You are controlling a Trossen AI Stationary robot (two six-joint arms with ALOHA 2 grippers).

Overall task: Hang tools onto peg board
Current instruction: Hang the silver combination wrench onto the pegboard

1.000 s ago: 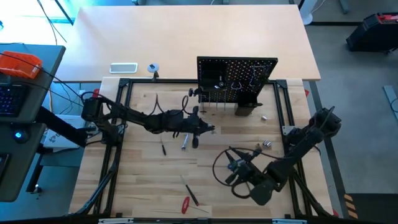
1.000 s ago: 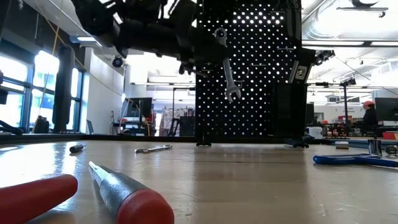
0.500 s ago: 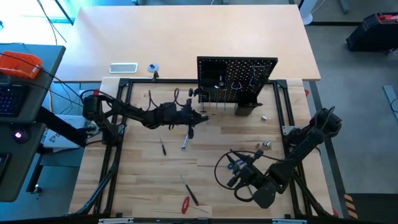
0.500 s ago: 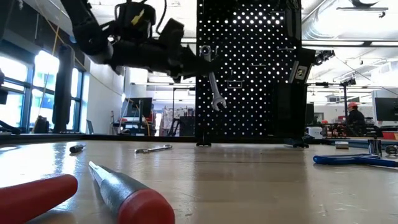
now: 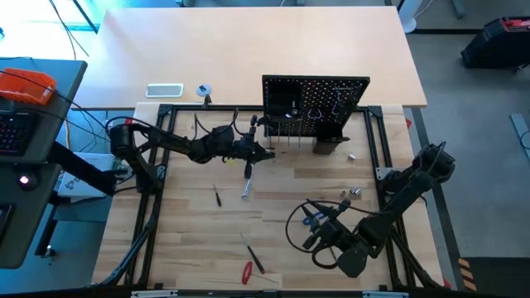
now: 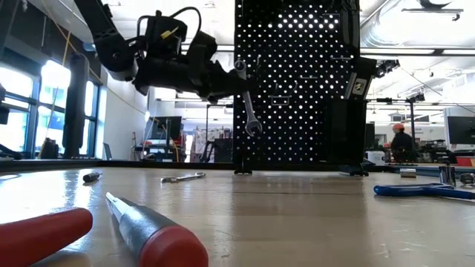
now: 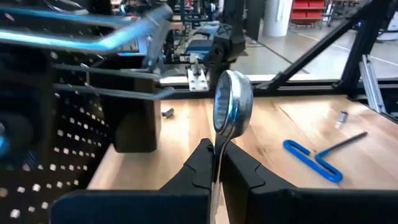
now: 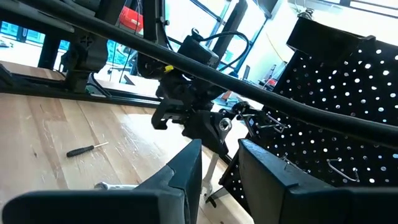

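Presently, left claw (image 6: 239, 80): clamped on the shank of the silver wrench (image 6: 248, 100), which is carried in the air just before the left edge of the peg board (image 5: 315, 106); the ring end is seen above the fingers (image 7: 239, 171) in the left wrist view, the open end hangs downward in the low view.
Right claw (image 5: 313, 222): held high over the near right of the tabletop (image 5: 281, 199), fingers apart, nothing gripped.
Done: little can be confirmed; wire hooks are seen on the board, but whether any tool hangs there cannot be told.
In hand: the wrench is judged to be on its way to a hook, not yet hung.
Left: a blue-handled hex key (image 7: 317, 160) lying on the wood; a red-handled screwdriver (image 5: 247, 271) and a second slim driver (image 5: 254, 255) at the near edge; a small dark driver (image 5: 218, 195) and a silver tool (image 5: 246, 193) mid-table; small metal bits (image 5: 355, 191) at the right.
Surface: pale wooden planks within a black frame.
Room: a larger pale table beyond the board; a workshop with bright windows; a person (image 6: 401, 141) far off at the right.
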